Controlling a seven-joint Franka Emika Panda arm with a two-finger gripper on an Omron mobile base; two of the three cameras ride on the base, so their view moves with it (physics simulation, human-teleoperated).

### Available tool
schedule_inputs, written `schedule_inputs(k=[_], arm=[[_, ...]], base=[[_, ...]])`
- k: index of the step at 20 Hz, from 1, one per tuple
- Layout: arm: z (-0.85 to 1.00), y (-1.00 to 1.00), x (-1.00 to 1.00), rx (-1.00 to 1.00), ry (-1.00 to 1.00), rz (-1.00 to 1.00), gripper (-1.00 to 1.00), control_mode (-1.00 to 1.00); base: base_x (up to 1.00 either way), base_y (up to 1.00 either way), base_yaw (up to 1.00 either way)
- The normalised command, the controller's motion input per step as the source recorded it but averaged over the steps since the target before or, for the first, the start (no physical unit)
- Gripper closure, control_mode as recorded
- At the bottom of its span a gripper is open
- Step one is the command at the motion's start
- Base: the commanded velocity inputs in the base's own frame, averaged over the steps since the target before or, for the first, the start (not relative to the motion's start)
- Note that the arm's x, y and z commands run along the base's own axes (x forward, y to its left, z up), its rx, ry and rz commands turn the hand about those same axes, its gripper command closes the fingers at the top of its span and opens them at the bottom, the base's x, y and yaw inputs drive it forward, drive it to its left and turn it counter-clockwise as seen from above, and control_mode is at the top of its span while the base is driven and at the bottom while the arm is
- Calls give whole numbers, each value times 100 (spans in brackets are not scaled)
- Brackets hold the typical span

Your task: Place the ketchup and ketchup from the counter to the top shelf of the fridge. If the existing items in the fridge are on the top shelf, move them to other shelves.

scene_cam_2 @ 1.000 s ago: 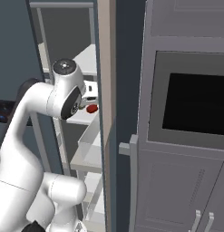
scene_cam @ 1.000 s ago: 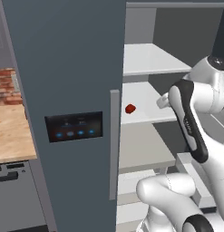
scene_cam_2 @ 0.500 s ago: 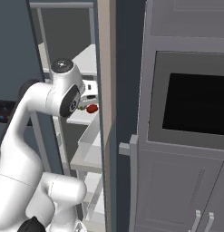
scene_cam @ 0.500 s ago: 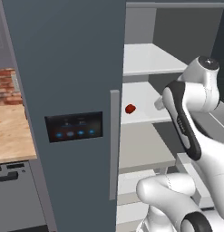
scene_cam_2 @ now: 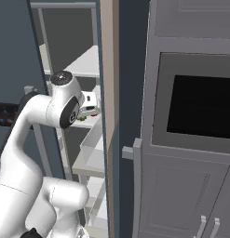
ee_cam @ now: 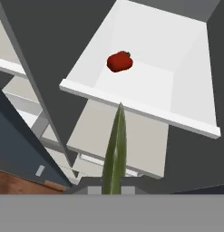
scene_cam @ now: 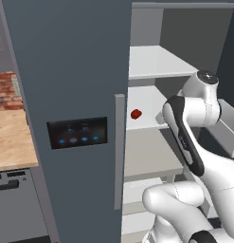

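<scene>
The fridge stands open, its slate-grey door [scene_cam: 66, 71] at the left. My gripper [scene_cam_2: 91, 110] is inside, in front of the second white shelf [ee_cam: 145, 93], shut on the tiny dark-green pear-shaped thing [ee_cam: 115, 149], which rises edge-on from the bottom of the hand view and hides the fingertips. The small red lump [ee_cam: 119, 61] lies on that second shelf [scene_cam: 147, 124] toward its left, ahead of the hand. The top shelf [scene_cam: 156, 64] above it is bare where it shows. Both ketchup bottles are out of view. A strip of the counter [scene_cam: 9, 142] shows at the far left.
Lower white shelves [ee_cam: 118, 145] and a door bin [scene_cam_2: 91, 148] sit below the hand. A grey cabinet with a built-in black oven [scene_cam_2: 200, 111] stands right of the fridge. The door's vertical handle [scene_cam: 119, 152] is close to my arm's left.
The arm's upper joint has come down and the hand has shifted slightly in front of the second shelf; in the right base view it now covers the red lump.
</scene>
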Motion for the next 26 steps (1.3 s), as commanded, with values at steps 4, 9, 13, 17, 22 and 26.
schedule_inputs(k=[4, 9, 13, 17, 22, 26], arm=[[-27, 19, 0, 0, 0, -1, 100, -100], [-38, 0, 18, 0, 0, -5, 100, -100], [-9, 0, 51, 0, 0, -10, 100, -100], [0, -6, 61, 1, 0, -11, 100, -100], [0, -3, 68, 1, 0, -10, 100, -100], [-3, -13, 60, 0, 0, -8, 100, -100]], base=[[0, 0, 0], [0, 0, 0], [0, 0, 0], [0, 0, 0], [0, 0, 0], [0, 0, 0]])
